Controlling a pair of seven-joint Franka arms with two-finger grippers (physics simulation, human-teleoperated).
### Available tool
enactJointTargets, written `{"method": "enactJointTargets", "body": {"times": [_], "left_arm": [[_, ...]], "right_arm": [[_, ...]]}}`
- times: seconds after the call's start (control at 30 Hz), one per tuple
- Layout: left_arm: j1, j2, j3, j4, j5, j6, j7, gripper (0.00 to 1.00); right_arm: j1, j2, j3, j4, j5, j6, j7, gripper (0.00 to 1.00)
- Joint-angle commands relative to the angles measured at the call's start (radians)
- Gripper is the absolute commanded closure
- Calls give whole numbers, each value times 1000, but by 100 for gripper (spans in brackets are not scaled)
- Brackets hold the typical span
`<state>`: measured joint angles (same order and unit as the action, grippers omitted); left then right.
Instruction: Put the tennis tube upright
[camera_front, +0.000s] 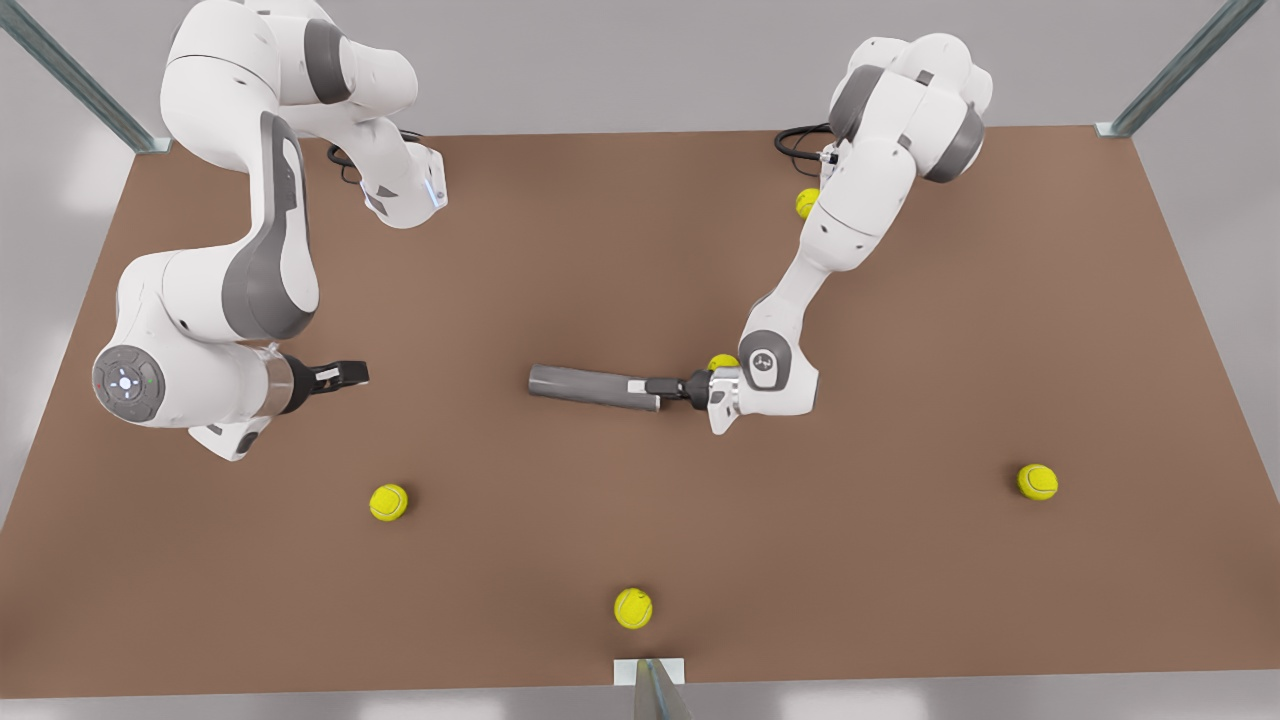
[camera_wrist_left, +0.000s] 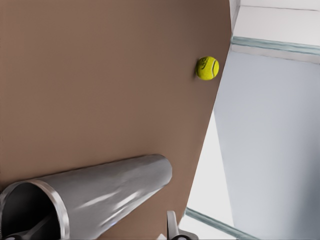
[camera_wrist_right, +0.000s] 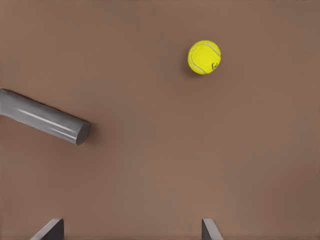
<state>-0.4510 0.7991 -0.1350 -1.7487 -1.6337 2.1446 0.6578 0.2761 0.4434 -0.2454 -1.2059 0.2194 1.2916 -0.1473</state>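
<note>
The tennis tube (camera_front: 590, 386), dark grey, lies on its side in the middle of the brown table (camera_front: 900, 560). My left gripper (camera_front: 655, 388) is at the tube's end toward the front view's right. In the left wrist view the tube (camera_wrist_left: 105, 192) shows its lighter rim and hollow mouth up close. The left gripper (camera_wrist_left: 100, 232) is open, with one finger inside the mouth and the other finger (camera_wrist_left: 172, 226) outside the wall. My right gripper (camera_front: 345, 376) waits open at the front view's left, well away from the tube (camera_wrist_right: 42, 117), whose closed end faces it.
Yellow-green tennis balls lie scattered: one (camera_front: 388, 502) at front left, one (camera_front: 633, 607) near the front edge, one (camera_front: 1038, 481) at right, one (camera_front: 807, 203) by the left arm's base, one (camera_front: 722, 362) just behind the left wrist. Metal frame posts stand at the table corners.
</note>
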Motion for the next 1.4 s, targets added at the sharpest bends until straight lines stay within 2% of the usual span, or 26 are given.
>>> {"method": "enactJointTargets", "body": {"times": [0.0, 0.1, 0.17, 0.2, 0.27, 0.3, 0.33, 1.03, 1.17, 1.27, 1.37], "left_arm": [[0, 0, 0, 0, -2, 0, 0, 0], [2, 5, -9, 0, -2, 1, 2, 0], [0, 6, -11, 0, -2, 0, 2, 3], [2, 6, -11, 0, -2, 0, 2, 12], [0, 6, -11, 0, -2, 0, 2, 33], [2, 8, -11, 0, 0, 0, 2, 41], [0, 8, -11, 0, 0, 0, 3, 44], [-38, 18, -9, 29, -3, 0, -6, 44], [-38, 18, -9, 29, 3, 0, -7, 50], [-38, 18, -9, 31, 2, 0, -10, 60], [-38, 18, -9, 40, 3, 1, -12, 63]], "right_arm": [[0, 0, 0, 0, 0, 0, 0, 0], [2, 0, 0, 0, 2, 0, 0, 0], [11, -2, 0, 11, -114, 21, 0, 0], [8, -3, 0, 11, -127, 64, -5, 0], [-46, -12, -3, 12, -92, 63, -230, 0], [-99, -14, -3, 14, -52, 64, -250, 0], [-133, -15, -2, 20, -29, 69, -274, 0], [-147, -11, -2, 45, -23, 67, -337, 0], [-153, -14, -2, 46, -26, 67, -337, 0], [-150, -14, 0, 46, -25, 67, -337, 0], [-149, -15, 0, 46, 5, 67, -365, 0]]}}
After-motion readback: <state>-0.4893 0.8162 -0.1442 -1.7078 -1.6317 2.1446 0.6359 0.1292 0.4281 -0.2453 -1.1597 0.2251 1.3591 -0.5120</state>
